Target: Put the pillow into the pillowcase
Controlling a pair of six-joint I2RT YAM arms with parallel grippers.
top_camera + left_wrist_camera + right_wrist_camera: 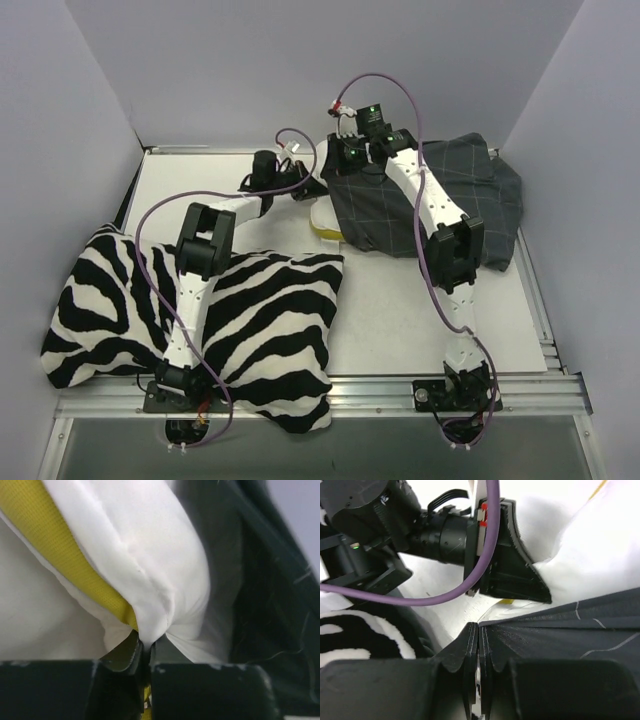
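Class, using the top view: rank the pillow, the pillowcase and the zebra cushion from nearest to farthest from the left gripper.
1. pillow: pinched in the left gripper, mid-table.
2. pillowcase: its near edge lies just to the right of that gripper.
3. zebra cushion: back towards the arm bases, on the left side.

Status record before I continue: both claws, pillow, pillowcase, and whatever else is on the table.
pillow: mostly covered by pillowcase, yellow-edged end sticking out
pillowcase: rumpled, far right
left claw: shut on pillow corner
right claw: shut on pillowcase edge
zebra cushion: near left, untouched by claws
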